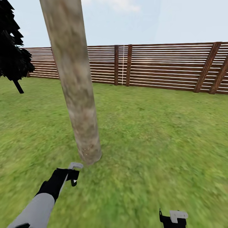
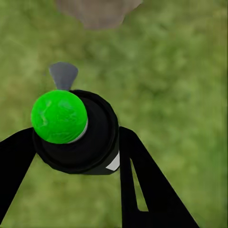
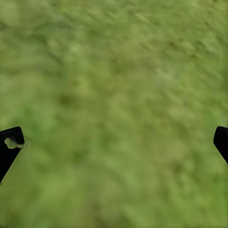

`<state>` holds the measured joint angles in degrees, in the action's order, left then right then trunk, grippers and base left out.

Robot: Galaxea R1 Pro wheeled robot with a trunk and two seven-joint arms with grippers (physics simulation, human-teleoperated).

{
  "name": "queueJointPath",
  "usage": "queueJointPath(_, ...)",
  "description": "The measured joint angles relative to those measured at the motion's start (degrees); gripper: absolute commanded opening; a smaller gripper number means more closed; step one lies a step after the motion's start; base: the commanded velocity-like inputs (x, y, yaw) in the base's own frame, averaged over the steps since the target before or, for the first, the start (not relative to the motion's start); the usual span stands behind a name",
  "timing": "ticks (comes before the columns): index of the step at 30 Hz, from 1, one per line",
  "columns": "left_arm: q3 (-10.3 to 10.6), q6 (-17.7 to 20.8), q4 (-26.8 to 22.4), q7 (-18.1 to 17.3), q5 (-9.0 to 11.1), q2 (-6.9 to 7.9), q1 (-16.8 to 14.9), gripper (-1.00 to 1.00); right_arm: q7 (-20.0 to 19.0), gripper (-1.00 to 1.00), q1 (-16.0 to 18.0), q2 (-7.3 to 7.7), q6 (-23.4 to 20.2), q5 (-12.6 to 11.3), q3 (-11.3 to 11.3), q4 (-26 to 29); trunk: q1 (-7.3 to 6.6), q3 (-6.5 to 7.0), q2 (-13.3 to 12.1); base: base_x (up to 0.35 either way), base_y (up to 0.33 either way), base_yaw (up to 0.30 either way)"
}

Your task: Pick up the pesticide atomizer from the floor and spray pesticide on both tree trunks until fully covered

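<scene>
A green lawn [image 1: 152, 133] runs back to a brown slatted fence [image 1: 164, 68] under pale sky, with a near-black conifer [image 1: 12, 53] at the far left. One tree trunk [image 1: 74, 82], mottled grey-tan and leaning slightly, rises from the grass just ahead of the left end effector [image 1: 73, 174], which is clamped on the pesticide atomizer [image 2: 76, 130], its green cap up and grey nozzle toward the trunk base. The right end effector [image 3: 114, 142] hangs over bare grass with fingers spread wide. Open turf lies right of the trunk up to the fence.
</scene>
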<state>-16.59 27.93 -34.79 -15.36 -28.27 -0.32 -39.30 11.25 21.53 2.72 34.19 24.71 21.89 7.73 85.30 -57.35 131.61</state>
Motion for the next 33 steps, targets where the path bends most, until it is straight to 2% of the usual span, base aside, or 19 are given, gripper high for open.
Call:
queueJointPath(1, 0.06, -0.02, -0.01, -0.02, 0.15, -1.30, -0.07, -1.00, 0.06, 1.00, 0.00, 0.00, 0.00, -0.01, 0.00, 0.00, 0.00, 0.00, 0.00, 0.165, 0.000, 0.000)
queueJointPath(2, 0.07, -0.10, -0.06, -0.02, -0.11, -1.97, -0.11, -1.00, 0.08, 1.00, 0.00, 0.00, 0.00, -0.01, 0.00, 0.00, 0.00, 0.00, 0.00, 0.085, 0.000, 0.000)
queueJointPath(6, 0.15, -0.18, -0.80, -0.06, -0.17, -3.70, -0.16, -1.00, 0.09, 1.00, 0.00, 0.00, 0.00, -0.01, 0.00, -0.02, 0.00, 0.00, 0.00, 0.019, 0.000, 0.000)
queueJointPath(8, 0.10, 0.02, -4.34, -0.34, -0.39, -3.39, -0.12, -1.00, 0.10, 1.00, 0.00, 0.00, 0.00, -0.01, -0.01, -0.07, 0.00, 0.01, 0.00, 0.001, 0.000, 0.000)
queueJointPath(11, 0.00, 0.33, -7.92, -2.96, -0.73, -1.27, 0.20, -1.00, 0.19, 1.00, 0.00, 0.00, 0.00, -0.01, -0.01, -0.08, 0.00, 0.00, 0.00, -0.016, 0.002, 0.000)
queueJointPath(12, 0.19, 0.43, -8.17, -3.29, -0.53, -1.06, 0.39, -1.00, 0.21, 1.00, 0.00, 0.00, 0.00, -0.01, -0.01, -0.08, 0.00, 0.00, 0.00, -0.185, 0.035, 0.000)
queueJointPath(14, 0.42, 0.47, -8.36, -3.52, -0.40, -1.44, 0.47, -1.00, 0.24, 1.00, 0.00, 0.00, 0.00, 0.00, -0.01, -0.09, 0.00, 0.00, 0.00, -0.226, 0.047, 0.000)
queueJointPath(15, 0.82, 0.51, -8.39, -3.56, -0.24, -2.00, 0.33, -1.00, 0.25, 1.00, 0.00, 0.00, 0.00, 0.00, 0.00, -0.09, 0.00, 0.00, 0.00, -0.070, 0.015, 0.000)
queueJointPath(16, 1.96, 0.55, -8.49, -3.61, 0.01, -3.40, 0.02, -1.00, 0.26, 1.00, 0.00, 0.00, 0.00, -0.01, 0.00, -0.09, 0.00, 0.00, 0.00, -0.036, 0.007, 0.000)
queueJointPath(18, 2.86, 0.64, -9.88, -3.62, -0.29, -4.31, -0.35, -1.00, 0.26, 1.00, 0.00, 0.00, 0.00, -0.01, -0.01, -0.09, 0.00, 0.01, 0.00, -0.014, 0.003, 0.000)
queueJointPath(20, 3.02, 1.98, -11.63, -3.66, -0.51, -3.86, -0.64, -1.00, 0.26, 1.00, 0.00, 0.01, 0.00, 0.03, -0.01, -0.09, 0.00, 0.00, 0.00, -0.003, 0.001, 0.000)
queueJointPath(22, 2.89, 4.00, -13.86, -4.79, -0.77, -1.33, -1.18, -1.00, 0.26, 1.00, 0.00, 0.00, 0.00, 0.01, -0.01, -0.09, 0.00, 0.00, 0.00, 0.000, 0.000, 0.000)
queueJointPath(24, 3.15, 4.50, -14.27, -6.47, -0.28, -1.14, -1.26, -1.00, 0.26, 1.00, 0.00, 0.00, 0.00, 0.02, 0.00, -0.09, 0.00, 0.00, 0.00, 0.000, 0.000, 0.000)
queueJointPath(25, 3.29, 4.63, -14.34, -6.84, -0.16, -1.76, -1.29, -1.00, 0.26, 1.00, 0.00, 0.00, 0.00, 0.03, 0.00, -0.09, 0.00, 0.00, 0.00, 0.000, 0.000, 0.000)
queueJointPath(27, 5.01, 7.28, -14.66, -7.18, 0.13, -5.14, -1.47, -1.00, 0.25, 1.00, 0.00, 0.00, 0.00, 0.07, -0.03, -0.12, 0.00, 0.00, 0.00, 0.000, 0.000, 0.000)
queueJointPath(28, 5.45, 8.13, -14.87, -7.20, -0.30, -5.47, -1.98, -1.00, 0.21, 1.00, 0.00, 0.00, 0.00, 0.07, -0.04, -0.15, 0.00, 0.00, 0.00, 0.000, 0.000, 0.000)
queueJointPath(30, 5.50, 8.91, -15.31, -7.28, -0.64, -5.00, -2.92, -1.00, 0.19, 1.00, 0.00, 0.02, 0.00, 0.07, -0.04, -0.14, 0.00, 0.00, 0.00, 0.000, 0.000, 0.000)
queueJointPath(31, 5.44, 9.10, -15.86, -7.29, -1.02, -3.55, -3.22, -1.00, 0.18, 1.00, 0.00, 0.01, 0.00, 0.08, -0.03, -0.14, 0.00, 0.00, 0.00, 0.000, 0.000, 0.000)
queueJointPath(33, 5.33, 10.54, -16.85, -7.68, -0.91, 0.58, -3.45, -1.00, 0.18, 1.00, 0.00, 0.01, 0.00, 0.08, -0.06, -0.12, 0.00, 0.00, 0.00, 0.000, 0.000, 0.000)
